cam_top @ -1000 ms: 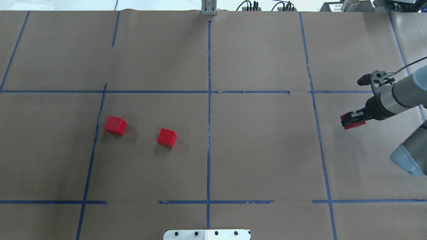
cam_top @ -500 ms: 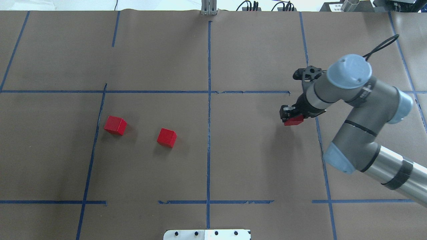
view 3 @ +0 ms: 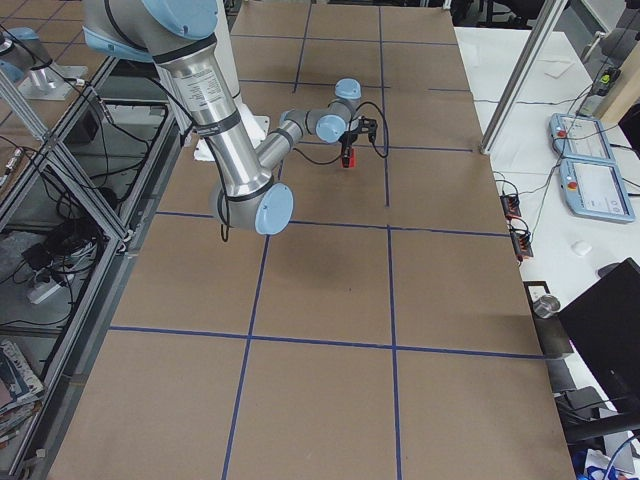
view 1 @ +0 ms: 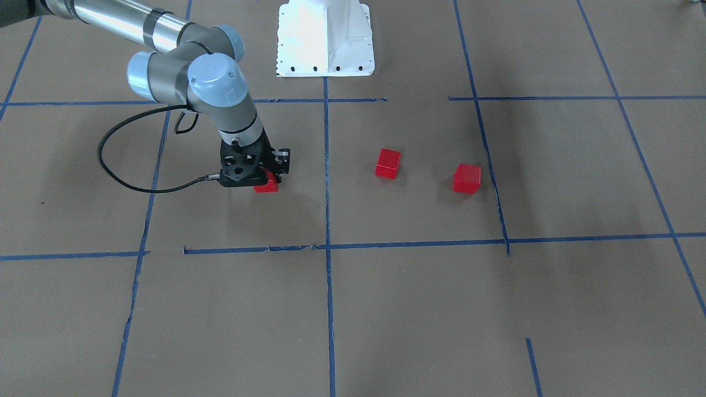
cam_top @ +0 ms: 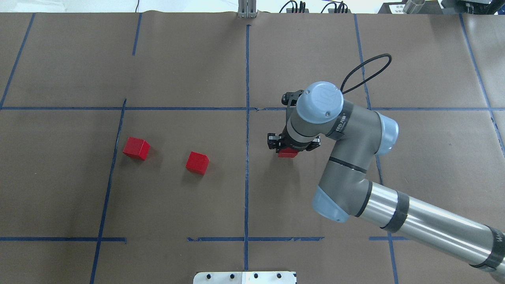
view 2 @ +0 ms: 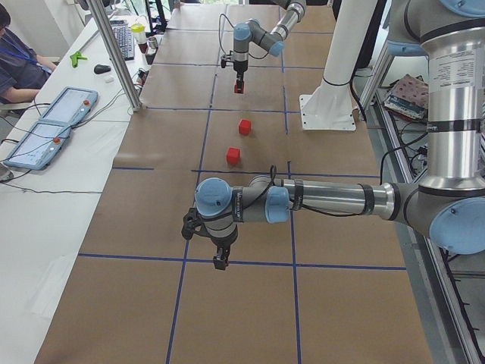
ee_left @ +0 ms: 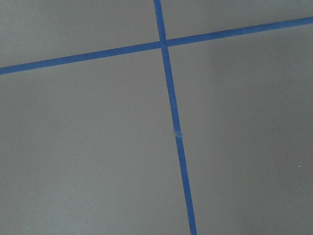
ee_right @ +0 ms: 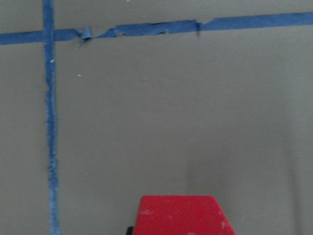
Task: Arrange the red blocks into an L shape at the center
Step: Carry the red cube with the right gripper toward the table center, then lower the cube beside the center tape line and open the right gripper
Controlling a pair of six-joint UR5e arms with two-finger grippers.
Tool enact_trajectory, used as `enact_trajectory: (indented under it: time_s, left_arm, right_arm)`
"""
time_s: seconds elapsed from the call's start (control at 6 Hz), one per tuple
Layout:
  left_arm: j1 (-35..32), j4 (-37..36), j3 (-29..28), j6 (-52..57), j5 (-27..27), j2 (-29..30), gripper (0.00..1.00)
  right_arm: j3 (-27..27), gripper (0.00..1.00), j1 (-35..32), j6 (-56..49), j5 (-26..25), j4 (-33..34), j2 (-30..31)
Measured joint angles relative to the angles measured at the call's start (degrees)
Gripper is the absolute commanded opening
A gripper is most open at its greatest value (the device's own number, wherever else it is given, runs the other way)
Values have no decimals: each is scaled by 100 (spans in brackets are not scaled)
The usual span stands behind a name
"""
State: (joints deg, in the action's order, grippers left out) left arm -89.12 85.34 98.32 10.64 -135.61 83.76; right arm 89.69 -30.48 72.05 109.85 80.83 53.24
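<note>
My right gripper (cam_top: 290,149) is shut on a red block (cam_top: 287,154) and holds it low over the brown paper, just right of the vertical blue tape line (cam_top: 247,157) of the center cell. The block fills the bottom of the right wrist view (ee_right: 181,215) and also shows in the front view (view 1: 267,185). Two more red blocks (cam_top: 136,148) (cam_top: 197,163) lie apart in the cell left of that line. My left gripper (view 2: 220,262) hangs far off over a tape crossing; I cannot tell if it is open or shut.
The white robot base plate (cam_top: 244,277) sits at the near table edge. A black cable loop (cam_top: 367,67) hangs off the right wrist. An operator's desk with tablets (view 2: 45,129) and a metal post (view 2: 114,53) stand beyond the table.
My right arm has swept left from the table's right edge to just right of the center line, carrying the red block. The two loose blocks have not moved.
</note>
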Motion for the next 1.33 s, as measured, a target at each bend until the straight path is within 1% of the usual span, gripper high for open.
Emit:
enact_trajectory:
  time_s: [0.17,0.33,0.5,0.67,0.83,1.17,1.33]
  left_arm:
    - [0,0,-3,0,0,0,100]
    - [0,0,-5,0,0,0,100]
    - [0,0,-6,0,0,0,100]
    - [0,0,-10,0,0,0,100]
    - [0,0,-12,0,0,0,100]
    - [0,0,-15,0,0,0,100]
    - [0,0,-15,0,0,0,100]
  right_arm:
    - [-379,16,168,242,-85,11,-451]
    - [-637,18,288,365,-114,119,-776]
    - [-753,29,393,408,-143,339,-959]
    - [-814,35,471,420,-191,481,-1034]
    - [-875,37,520,421,-232,529,-1085]
    - [-923,45,540,390,-252,547,-1161]
    - [-937,52,542,355,-253,548,-1165]
